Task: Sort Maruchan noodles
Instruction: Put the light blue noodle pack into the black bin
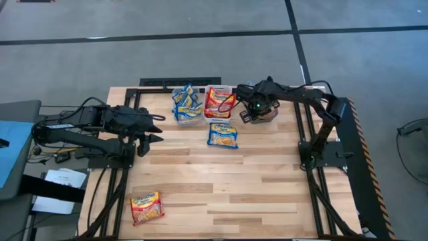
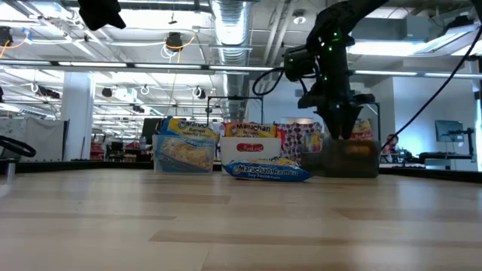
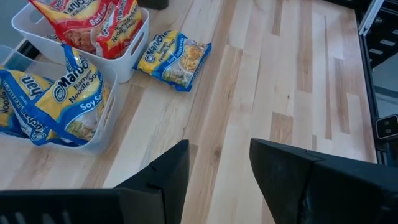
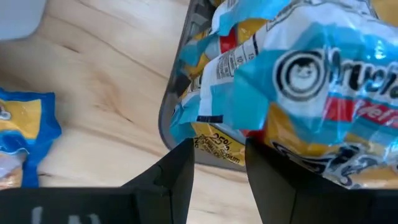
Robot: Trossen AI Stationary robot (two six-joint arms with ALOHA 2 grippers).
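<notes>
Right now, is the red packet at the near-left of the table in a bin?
No. The red Maruchan packet lies flat on the bare wooden table, far from the bins.

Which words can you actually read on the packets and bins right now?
"Maruchan Ramen": loose blue packet in front of the bins.
"Maruchan": red packet in white bin.
"Soy Sa…": blue packet in clear bin.
"Beef": red packet.
"25%": packet in grey bin.
Floor-corner packet: unreadable.

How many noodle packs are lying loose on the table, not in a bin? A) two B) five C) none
A: one blue-trimmed pack lies just in front of the white bin, and one red-trimmed pack lies alone near the table's front left corner.
</notes>
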